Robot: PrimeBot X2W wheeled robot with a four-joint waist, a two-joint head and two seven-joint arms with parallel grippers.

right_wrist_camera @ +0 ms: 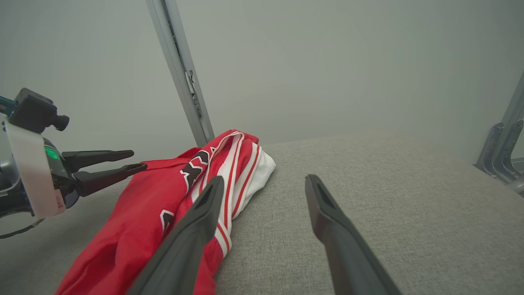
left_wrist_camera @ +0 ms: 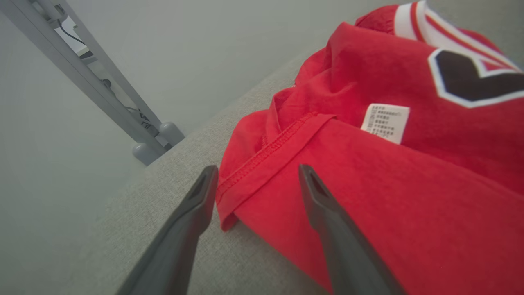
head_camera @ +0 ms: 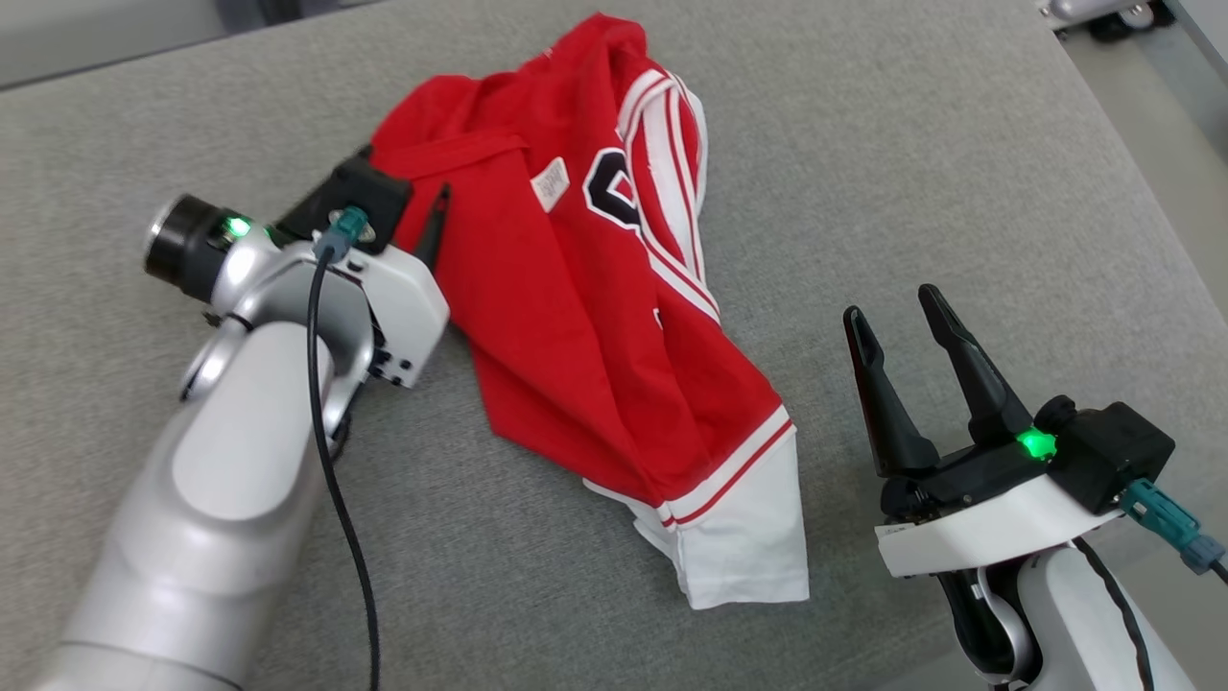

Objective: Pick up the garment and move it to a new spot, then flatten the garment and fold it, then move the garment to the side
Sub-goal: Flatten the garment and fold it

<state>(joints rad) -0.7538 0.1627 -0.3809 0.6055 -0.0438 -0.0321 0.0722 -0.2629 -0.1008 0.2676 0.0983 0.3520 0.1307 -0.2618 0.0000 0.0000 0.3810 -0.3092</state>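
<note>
Red shirt (head_camera: pixel 576 317) crumpled mid grey surface (head_camera: pixel 911 144), nothing gripped.
Near right: right gripper (head_camera: pixel 892 305) spread wide, empty, just beside the shirt's white sleeve end. Shirt runs bunched from there toward the far side. Left: left gripper (left_wrist_camera: pixel 258 169) spread wide, fingers straddling the red hem, not clamped.

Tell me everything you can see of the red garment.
The garment is a red jersey-like top of thin, creased cloth with white, red-striped trim, a black, white-edged print and a white care label. It lies crumpled and bunched, not flattened, on the grey fabric surface, a white-cuffed end nearest the robot. The open left gripper straddles its stitched hem; contact is unclear. The right gripper stands apart.
</note>
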